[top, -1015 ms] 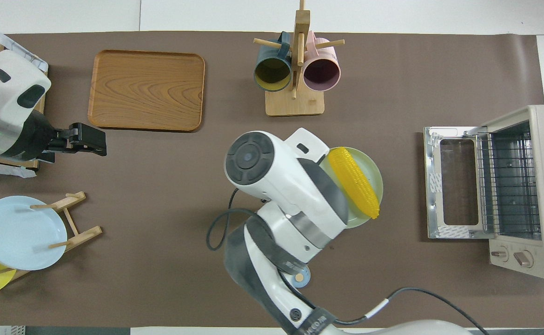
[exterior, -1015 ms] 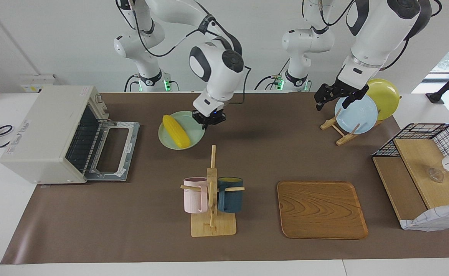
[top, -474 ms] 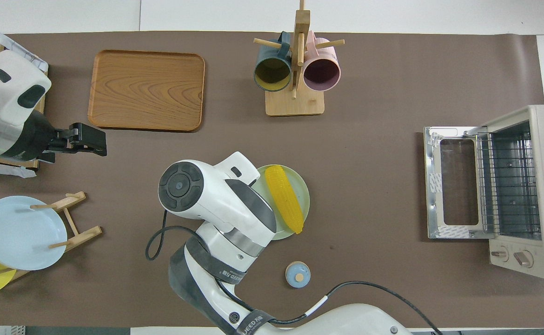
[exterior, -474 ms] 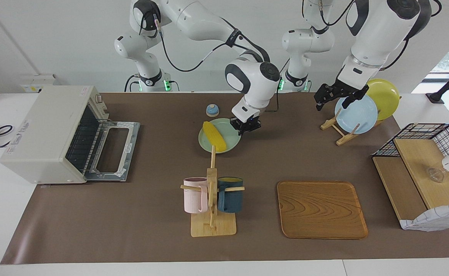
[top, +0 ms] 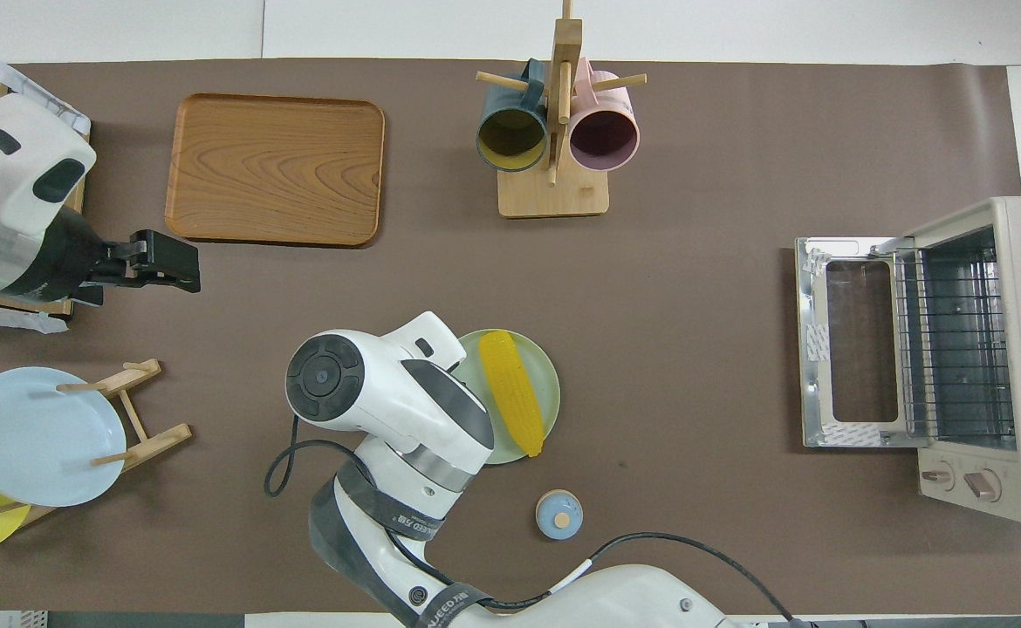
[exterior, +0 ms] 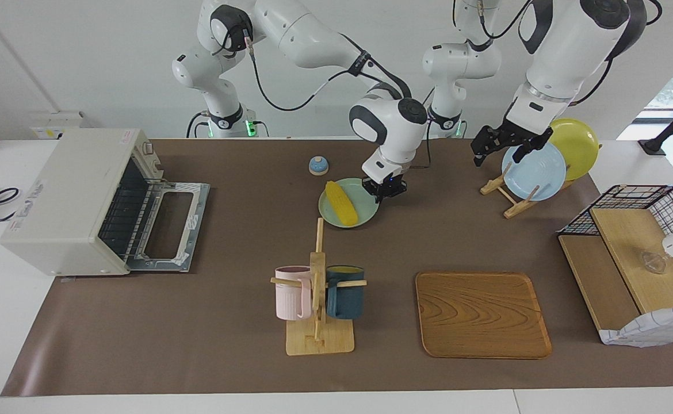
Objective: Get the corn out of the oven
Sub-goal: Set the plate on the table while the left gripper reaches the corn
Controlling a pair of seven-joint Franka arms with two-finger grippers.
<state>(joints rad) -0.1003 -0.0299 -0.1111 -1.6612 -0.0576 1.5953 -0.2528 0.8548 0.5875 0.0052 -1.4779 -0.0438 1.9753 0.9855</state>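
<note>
Corn (exterior: 341, 202) lies on a pale green plate (exterior: 365, 215) mid-frame, well apart from the open oven (exterior: 77, 198). Right gripper (exterior: 386, 190) sits at the plate's rim, fingers' state unclear; left gripper (exterior: 506, 144) open between the wooden tray and the plate rack (exterior: 509, 198).

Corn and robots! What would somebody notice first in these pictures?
Probably the bright yellow corn lying on a pale green plate mid-table, with the right gripper at the plate's edge. Next, the oven at the right arm's end, door down. The left gripper waits between the wooden tray and the plate rack.
</note>
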